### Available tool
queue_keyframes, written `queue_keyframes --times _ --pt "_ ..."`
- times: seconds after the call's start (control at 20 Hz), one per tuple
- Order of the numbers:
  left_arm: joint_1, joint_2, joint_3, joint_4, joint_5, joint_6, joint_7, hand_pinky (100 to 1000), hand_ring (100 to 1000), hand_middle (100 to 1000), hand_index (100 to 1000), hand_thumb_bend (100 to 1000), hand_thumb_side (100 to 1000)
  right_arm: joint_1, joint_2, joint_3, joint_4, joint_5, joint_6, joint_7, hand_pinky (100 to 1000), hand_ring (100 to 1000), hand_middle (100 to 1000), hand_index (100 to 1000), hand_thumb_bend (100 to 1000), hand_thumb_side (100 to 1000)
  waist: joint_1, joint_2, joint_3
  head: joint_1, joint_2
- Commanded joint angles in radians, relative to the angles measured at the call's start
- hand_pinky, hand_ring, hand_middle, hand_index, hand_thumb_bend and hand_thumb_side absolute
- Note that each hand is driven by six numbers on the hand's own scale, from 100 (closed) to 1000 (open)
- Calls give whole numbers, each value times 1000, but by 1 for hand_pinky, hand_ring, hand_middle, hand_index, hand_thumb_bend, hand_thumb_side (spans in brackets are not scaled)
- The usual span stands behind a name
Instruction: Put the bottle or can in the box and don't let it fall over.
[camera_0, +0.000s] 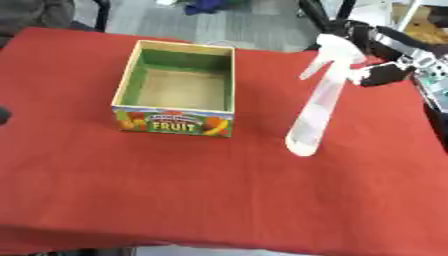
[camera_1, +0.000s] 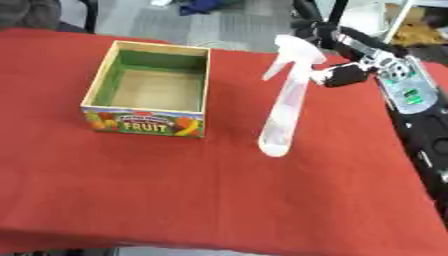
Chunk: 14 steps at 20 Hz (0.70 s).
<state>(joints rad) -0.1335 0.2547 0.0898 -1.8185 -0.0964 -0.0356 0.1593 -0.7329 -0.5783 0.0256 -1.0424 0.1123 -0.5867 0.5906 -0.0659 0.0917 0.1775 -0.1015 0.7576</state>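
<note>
At the centre left of the frame, on the red tablecloth (camera_0: 219, 200), stands the open fruit box (camera_0: 179, 90), green inside, its printed front facing the camera and nothing in it. Just right of centre a clear spray bottle (camera_1: 287, 107) is upright, white trigger head up; whether the base touches the cloth or hangs just above it cannot be told. At the upper right the right hand (camera_1: 343, 75) meets the bottle at its neck, fingers seemingly curled round it below the trigger head. Only a dark tip of the left hand is visible, at the far left edge.

The step in hand appears to be the release of the bottle. Next, the right hand probably draws away and leaves the bottle standing on the cloth.
</note>
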Motion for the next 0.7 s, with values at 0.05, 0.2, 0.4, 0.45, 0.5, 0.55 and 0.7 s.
queue_keyframes --times 0.05,0.2,0.4,0.45,0.5,0.55,0.7 --pt "-6 21 7 -18 4 -2 5 712 619 526 723 295 660 -4 -64 1 -51 -27 -68 63 781 1000 1000 860 100 222 4 -18 -6 13 11" --pt "-1 22 10 -17 3 -2 8 713 619 526 723 295 661 17 -99 6 -94 -57 -74 71 785 1000 1000 871 100 218 2 -22 -15 23 12" --pt "6 26 15 -15 0 -2 12 713 619 526 723 295 661 63 -159 10 -177 -108 -79 75 789 1000 1000 880 100 213 -3 -27 -28 36 12" --pt "8 27 16 -15 0 -2 13 713 619 526 723 295 661 77 -173 10 -198 -120 -79 74 789 1000 1000 881 100 213 -4 -29 -30 39 12" --pt "9 28 18 -15 -1 -2 14 714 619 526 723 295 661 89 -187 9 -218 -130 -78 72 790 1000 1000 883 100 211 -4 -30 -33 42 12" --pt "11 29 19 -14 -1 -2 16 714 619 526 723 296 662 103 -202 8 -238 -138 -78 70 791 1000 1000 884 100 241 -5 -31 -36 44 12" --pt "16 32 21 -13 -3 -1 18 714 619 526 723 295 661 140 -239 2 -286 -155 -76 61 792 1000 1000 888 100 206 -8 -36 -44 51 12"
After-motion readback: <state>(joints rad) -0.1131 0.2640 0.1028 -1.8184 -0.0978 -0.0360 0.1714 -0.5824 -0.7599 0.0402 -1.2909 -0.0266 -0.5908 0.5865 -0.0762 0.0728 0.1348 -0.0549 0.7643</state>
